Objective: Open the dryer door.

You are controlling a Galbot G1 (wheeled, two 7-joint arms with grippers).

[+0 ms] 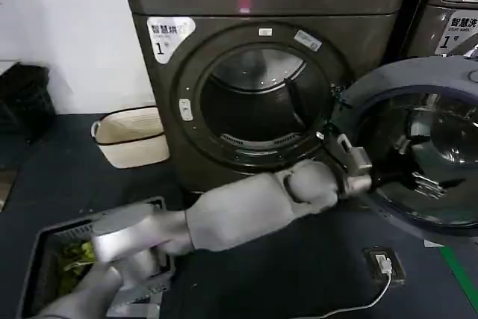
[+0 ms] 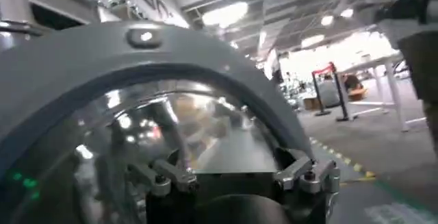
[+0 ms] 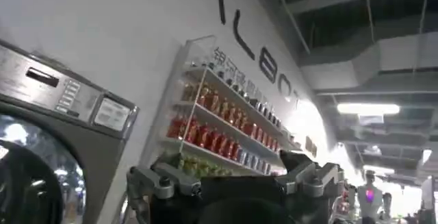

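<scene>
The round drum opening (image 1: 258, 106) of the dark machine stands unblocked, since the dryer door (image 1: 418, 147) is swung wide to the robot's right and now fills the space in front of the second machine (image 1: 448, 13). The left arm reaches across the floor before the opening, its left gripper (image 1: 357, 173) at the door's inner rim (its fingers spread), barring the low route on that side. To the left a beige basket (image 1: 131, 136) sits against the wall, and a tray (image 1: 45, 259) lies on the near floor.
</scene>
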